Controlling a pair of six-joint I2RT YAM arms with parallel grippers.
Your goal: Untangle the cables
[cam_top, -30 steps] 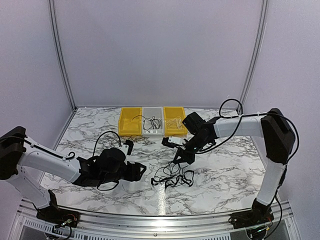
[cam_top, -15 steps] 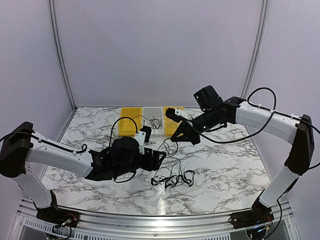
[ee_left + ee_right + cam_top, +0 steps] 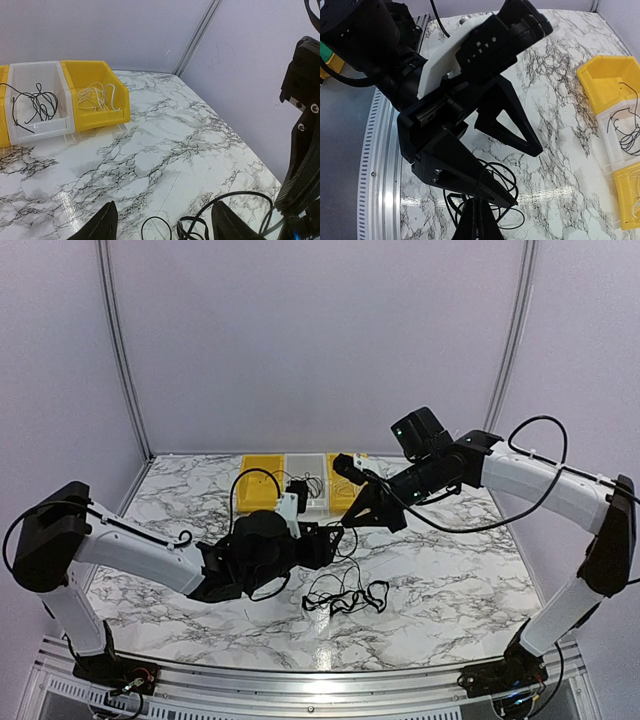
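The cables [image 3: 345,595] lie as a loose black tangle on the marble table, front of centre. My right gripper [image 3: 350,525] hangs above it, shut on one thin strand that rises from the tangle; the right wrist view has the fingers [image 3: 477,202] pinched on that strand. My left gripper [image 3: 330,538] is open right beside it, at the strand's left. Its two black fingers [image 3: 460,170] spread above the cables [image 3: 513,186]. In the left wrist view the left gripper [image 3: 165,227] is wide apart, with cable loops [image 3: 188,221] on the table below and nothing clamped.
At the back stand three bins in a row: a yellow bin [image 3: 258,483], a white bin [image 3: 305,502] holding black cords, and a yellow bin [image 3: 345,480] with pale cords. The right arm's link [image 3: 302,125] is close to the left gripper. White walls enclose the table.
My right gripper has risen from the tangle and pulled a strand up and back. The left arm has swung right and forward until its open gripper sits beside the raised strand.
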